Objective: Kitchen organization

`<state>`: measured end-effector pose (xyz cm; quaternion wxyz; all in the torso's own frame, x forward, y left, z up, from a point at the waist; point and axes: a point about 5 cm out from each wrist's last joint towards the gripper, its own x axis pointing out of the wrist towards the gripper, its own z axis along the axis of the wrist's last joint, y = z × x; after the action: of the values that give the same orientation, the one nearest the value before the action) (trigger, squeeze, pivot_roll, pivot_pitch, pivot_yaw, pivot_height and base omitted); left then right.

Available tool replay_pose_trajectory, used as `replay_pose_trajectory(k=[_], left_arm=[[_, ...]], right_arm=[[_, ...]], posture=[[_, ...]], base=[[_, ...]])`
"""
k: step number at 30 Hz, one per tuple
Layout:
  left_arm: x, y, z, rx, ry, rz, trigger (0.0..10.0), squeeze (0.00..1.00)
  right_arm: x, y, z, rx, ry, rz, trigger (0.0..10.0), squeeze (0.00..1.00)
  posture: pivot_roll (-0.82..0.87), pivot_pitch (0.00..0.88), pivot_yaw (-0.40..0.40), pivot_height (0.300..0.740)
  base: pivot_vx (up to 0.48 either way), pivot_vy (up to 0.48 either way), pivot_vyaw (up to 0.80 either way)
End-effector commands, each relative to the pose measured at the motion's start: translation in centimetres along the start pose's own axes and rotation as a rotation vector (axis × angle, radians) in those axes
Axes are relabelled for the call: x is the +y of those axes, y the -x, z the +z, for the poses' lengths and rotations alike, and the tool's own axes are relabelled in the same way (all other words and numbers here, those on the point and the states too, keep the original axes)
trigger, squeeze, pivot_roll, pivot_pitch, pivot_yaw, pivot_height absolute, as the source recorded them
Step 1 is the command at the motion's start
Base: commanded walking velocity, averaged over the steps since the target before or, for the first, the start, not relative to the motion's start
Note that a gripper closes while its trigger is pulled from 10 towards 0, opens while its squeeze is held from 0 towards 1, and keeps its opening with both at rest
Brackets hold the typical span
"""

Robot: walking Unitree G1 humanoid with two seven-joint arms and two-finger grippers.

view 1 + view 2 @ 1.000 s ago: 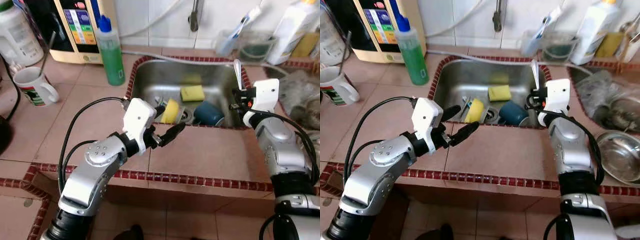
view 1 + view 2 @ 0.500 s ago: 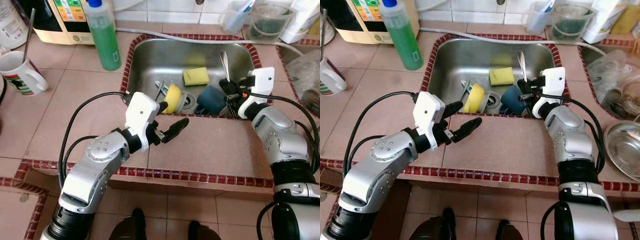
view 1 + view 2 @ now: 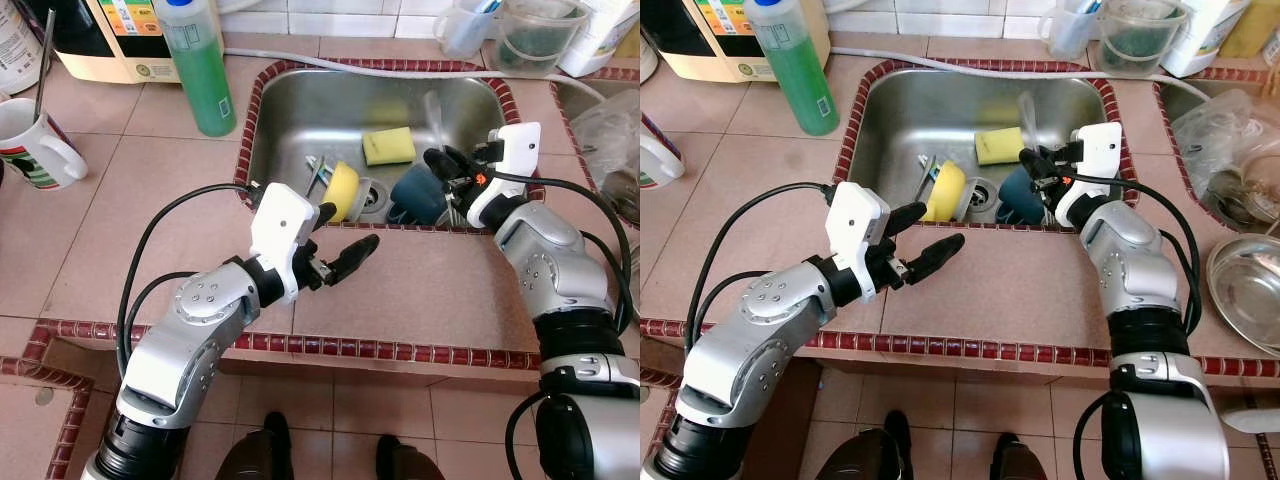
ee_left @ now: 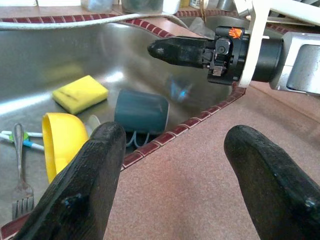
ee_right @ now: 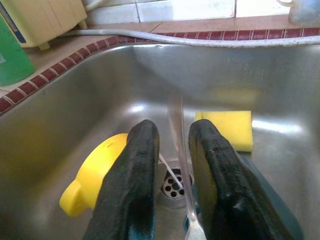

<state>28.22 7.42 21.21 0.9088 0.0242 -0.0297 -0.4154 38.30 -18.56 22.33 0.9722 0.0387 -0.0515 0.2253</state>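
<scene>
Lowered into sink (image 3: 300, 110): right tool (image 5: 170, 150) | releases spoon (image 5: 186, 185) | above blue cup (image 3: 418, 192)

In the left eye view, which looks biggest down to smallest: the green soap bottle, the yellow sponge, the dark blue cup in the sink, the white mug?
1. Green soap bottle, clearly the largest.
2. White mug.
3. Dark blue cup, partly hidden by the right gripper, so its rank against the mug is unsure.
4. Yellow sponge, the smallest.
</scene>
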Motion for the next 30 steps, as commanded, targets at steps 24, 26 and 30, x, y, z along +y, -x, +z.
replay_pose_trajectory(k=[24,26,30], left_arm=[[3.1,0.7,-0.8,0.009,-0.094,0.181,10.0,0.00],[3.7,1.0,-1.3,0.017,-0.102,0.234,10.0,0.00],[5.1,1.6,-2.1,0.012,-0.097,0.374,10.0,0.00]], right_arm=[[-0.3,0.8,0.4,-0.099,0.040,-0.137,10.0,1.00],[-0.3,1.0,0.4,-0.115,0.063,-0.157,10.0,1.00],[0.2,1.9,0.1,-0.149,0.093,-0.211,10.0,1.00]], posture=[[0.01,0.166,0.015,0.740],[0.01,0.146,0.010,0.740],[0.01,0.086,0.002,0.740]], base=[[0.000,0.000,0.00],[0.000,0.000,0.00],[0.000,0.000,0.00]])
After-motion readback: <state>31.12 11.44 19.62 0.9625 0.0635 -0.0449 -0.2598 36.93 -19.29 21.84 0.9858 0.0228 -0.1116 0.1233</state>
